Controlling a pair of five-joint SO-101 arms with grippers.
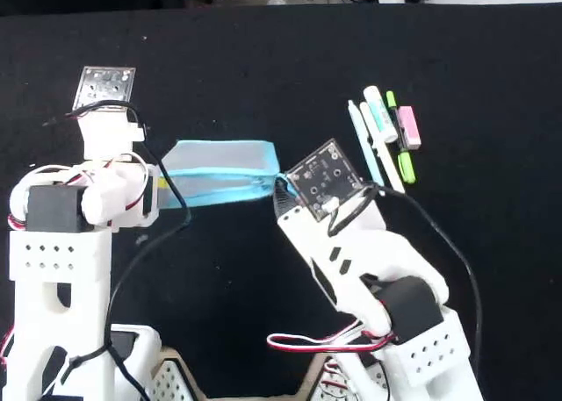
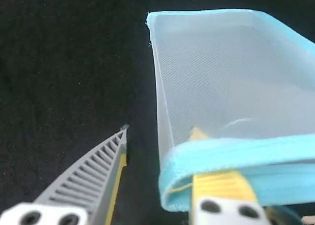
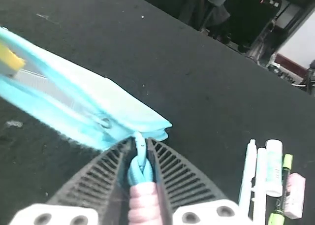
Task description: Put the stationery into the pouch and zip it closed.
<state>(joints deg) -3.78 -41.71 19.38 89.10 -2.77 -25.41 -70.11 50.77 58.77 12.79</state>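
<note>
While held above table [image 1: 263, 59], pouch [image 1: 219, 168] with pull cord [image 3: 138, 168] inside right claw [image 3: 140, 143].

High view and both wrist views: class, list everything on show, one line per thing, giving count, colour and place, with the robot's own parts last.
pouch: one, light blue mesh, above mid-table between the two arms
zip pull: one, blue cord, at the pouch's end nearer the stationery
thin pens: two, white and light blue, side by side at the far right of the high view
marker: one, white and teal, beside the pens
green pen: one, next to the marker
pink block: one, perhaps an eraser, outermost in that group
table: one, black
left gripper: open, one finger at the pouch's edge
right gripper: shut on the zip pull
</note>
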